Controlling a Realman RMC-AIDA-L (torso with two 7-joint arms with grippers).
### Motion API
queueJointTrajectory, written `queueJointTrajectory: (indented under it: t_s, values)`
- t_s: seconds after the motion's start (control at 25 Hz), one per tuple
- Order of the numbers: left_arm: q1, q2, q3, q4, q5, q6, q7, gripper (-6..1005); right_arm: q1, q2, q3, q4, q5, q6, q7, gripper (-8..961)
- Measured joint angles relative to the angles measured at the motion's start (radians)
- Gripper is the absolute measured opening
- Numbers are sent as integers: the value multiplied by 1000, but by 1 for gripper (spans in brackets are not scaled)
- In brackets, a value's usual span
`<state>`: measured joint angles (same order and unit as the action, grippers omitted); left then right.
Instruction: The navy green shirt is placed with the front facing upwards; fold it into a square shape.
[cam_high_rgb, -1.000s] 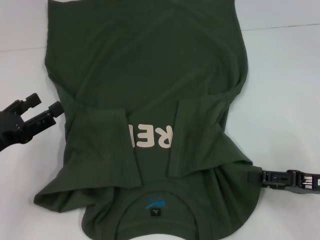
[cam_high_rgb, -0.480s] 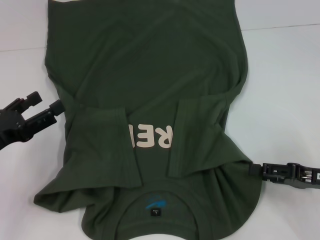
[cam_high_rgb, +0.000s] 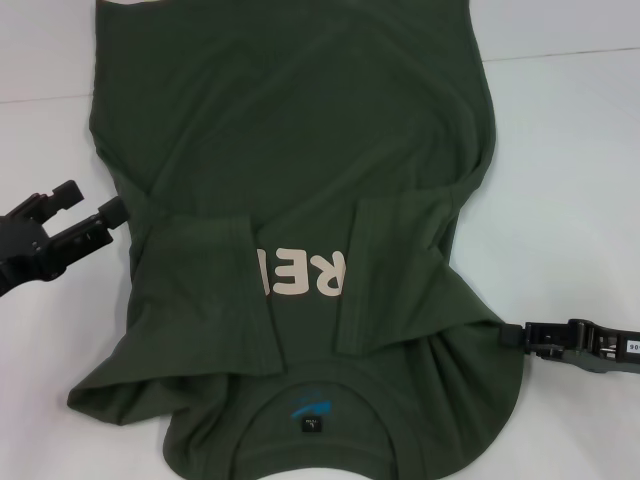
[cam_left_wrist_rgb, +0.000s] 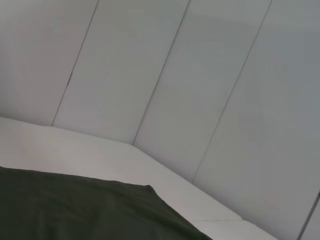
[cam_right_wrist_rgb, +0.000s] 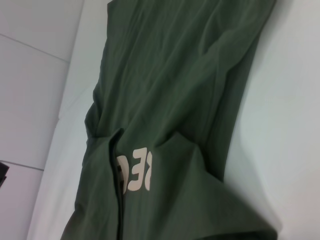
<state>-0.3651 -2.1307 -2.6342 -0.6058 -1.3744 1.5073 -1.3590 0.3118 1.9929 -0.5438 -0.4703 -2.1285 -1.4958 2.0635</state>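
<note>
Green shirt lies between both — left end effector spread wide, right end effector unreadable at its edge

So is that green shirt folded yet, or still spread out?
Partly folded. The navy green shirt has both sleeves turned in over the chest, covering part of the pale lettering; its long body still lies spread flat.

The navy green shirt lies spread on the white desk, both sleeves folded in over the chest so only part of the pale lettering shows. The left tool hovers just beside its left edge, fingers apart. The right tool touches the shirt's right edge near the collar.
</note>
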Motion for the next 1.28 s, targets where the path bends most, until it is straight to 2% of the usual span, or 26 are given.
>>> queueJointTrajectory:
  t_s: [0.6,0.8,1.28]
  values:
    - [0,3,-1,1,0,-12,-1,907,10,0,1,7,5,8,-3,107]
    - [0,3,-1,0,0,-12,-1,908,-8,-8,13,7,2,8,5,42]
    - [-1,3,-1,-3,0,-12,-6,908,-79,-26,48,-2,0,-34,2,42]
